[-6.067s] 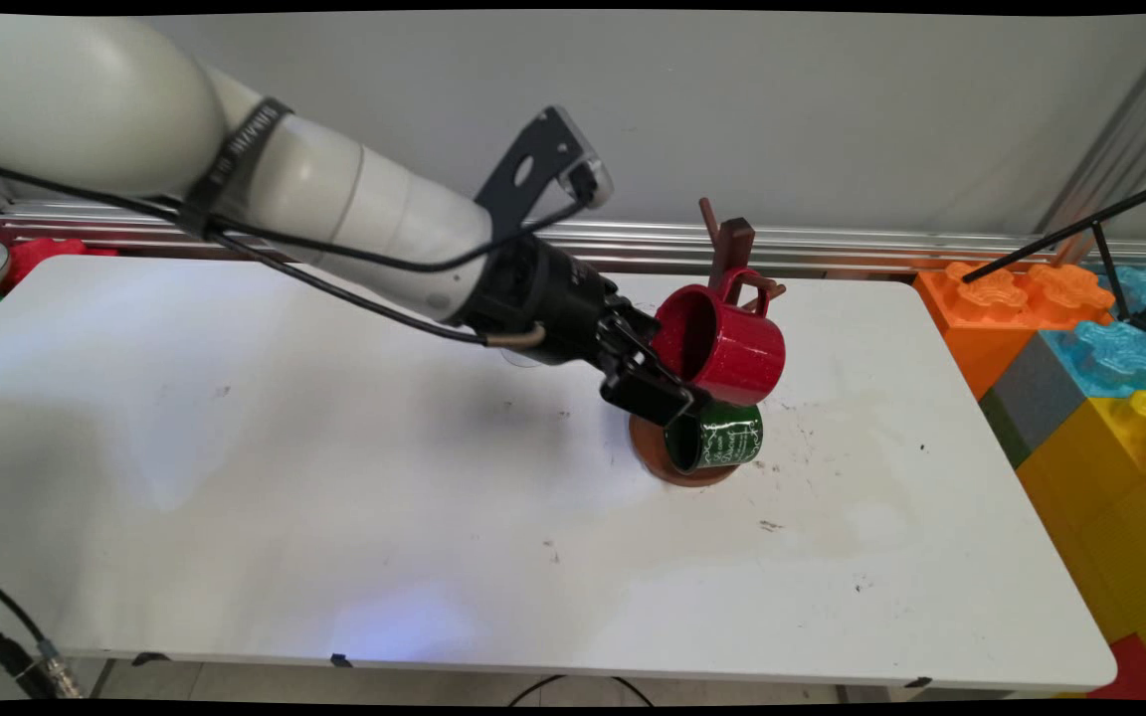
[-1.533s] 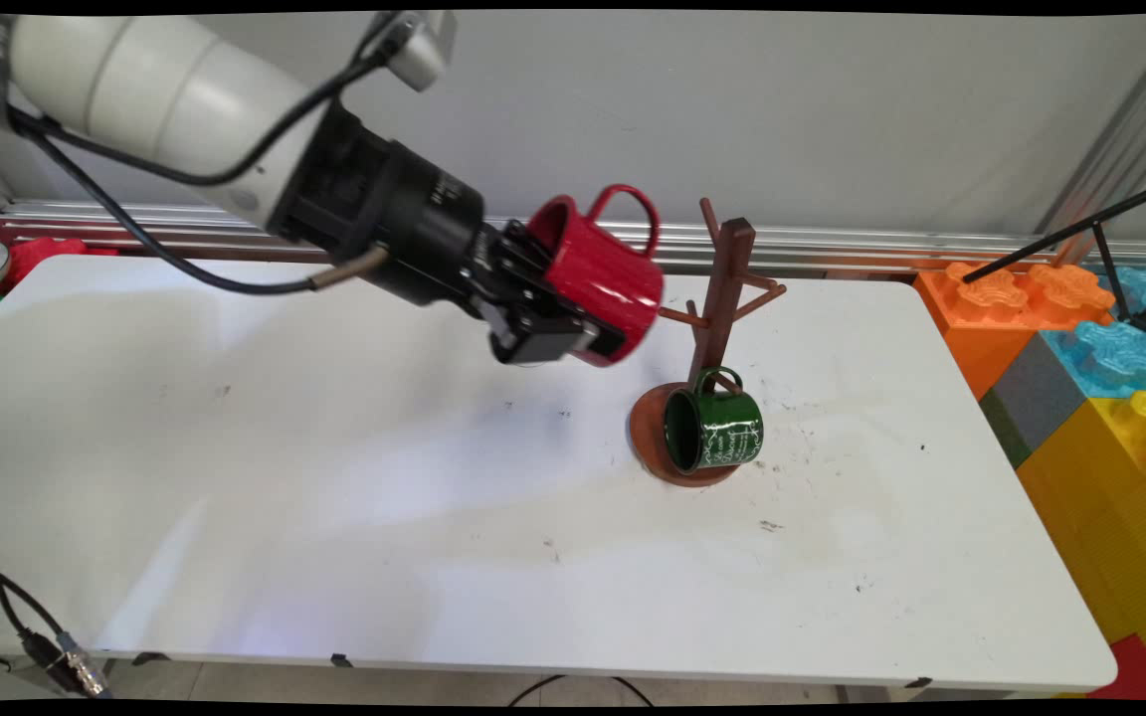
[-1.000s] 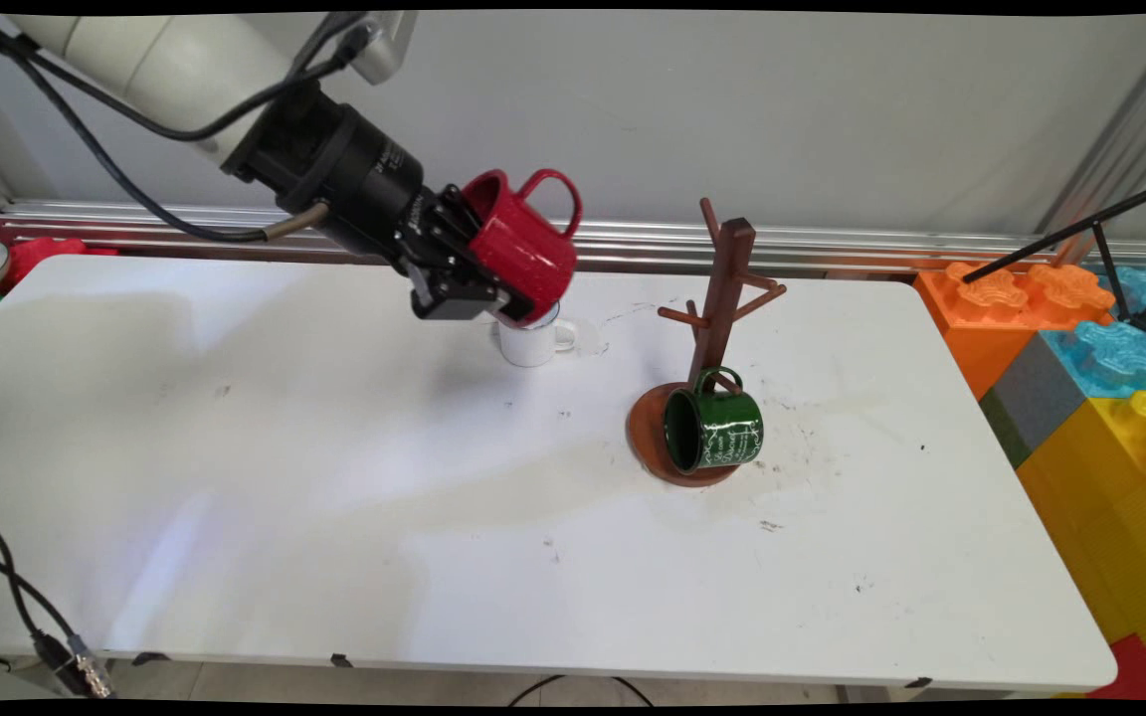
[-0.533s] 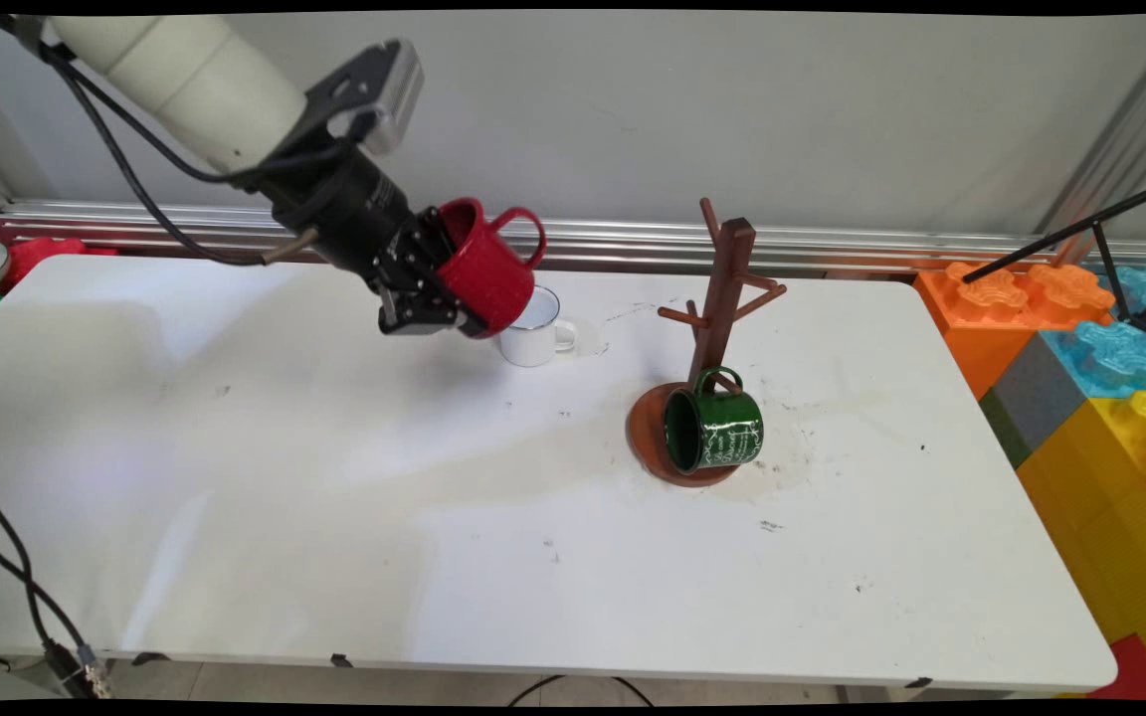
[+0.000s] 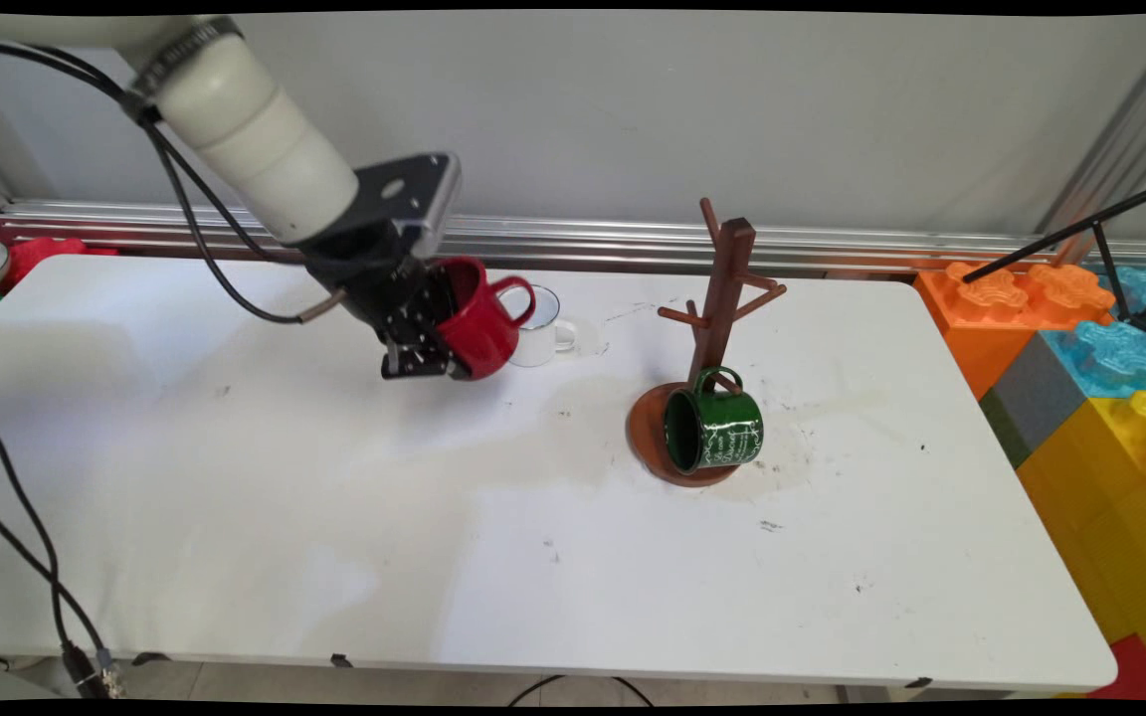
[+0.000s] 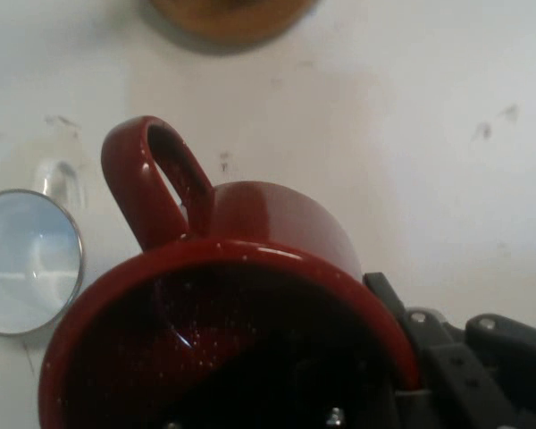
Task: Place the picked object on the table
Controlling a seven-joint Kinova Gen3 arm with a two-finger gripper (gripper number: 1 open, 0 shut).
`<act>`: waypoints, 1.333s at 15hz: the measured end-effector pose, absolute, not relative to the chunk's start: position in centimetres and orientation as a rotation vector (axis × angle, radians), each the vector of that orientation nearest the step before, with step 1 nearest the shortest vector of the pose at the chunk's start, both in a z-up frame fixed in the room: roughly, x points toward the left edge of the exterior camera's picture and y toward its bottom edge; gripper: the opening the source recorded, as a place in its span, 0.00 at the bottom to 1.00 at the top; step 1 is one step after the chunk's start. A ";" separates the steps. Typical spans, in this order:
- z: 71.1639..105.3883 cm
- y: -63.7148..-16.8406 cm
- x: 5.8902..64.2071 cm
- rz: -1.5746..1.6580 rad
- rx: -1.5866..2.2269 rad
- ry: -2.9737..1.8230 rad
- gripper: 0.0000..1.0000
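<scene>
Red mug (image 5: 478, 320) in tool (image 5: 424, 363) grip

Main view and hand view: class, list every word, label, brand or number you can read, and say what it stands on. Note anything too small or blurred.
Green mug hanging low on the brown mug tree: white lettering on its side, too small to read.
Red mug held by the gripper: no text, only pale speckles.
White mug: no text visible.
Nothing else legible in either view.
</scene>
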State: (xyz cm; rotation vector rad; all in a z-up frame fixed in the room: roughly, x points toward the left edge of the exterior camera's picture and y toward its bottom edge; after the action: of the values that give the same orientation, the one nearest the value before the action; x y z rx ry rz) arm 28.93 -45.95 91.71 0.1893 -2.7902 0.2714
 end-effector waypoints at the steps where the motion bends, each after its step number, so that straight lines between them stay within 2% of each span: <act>1: 90.9 -46.2 28.6 0.266 0.181 -2.808 0.00; 12: 84.0 -49.1 25.3 0.235 0.127 -2.928 0.00; 20: 80.8 -50.4 24.2 0.223 0.124 -2.964 0.00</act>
State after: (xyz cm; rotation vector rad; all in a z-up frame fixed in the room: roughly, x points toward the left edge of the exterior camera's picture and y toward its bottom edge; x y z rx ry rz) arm 24.22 -50.42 80.81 0.1239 -2.9637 0.2233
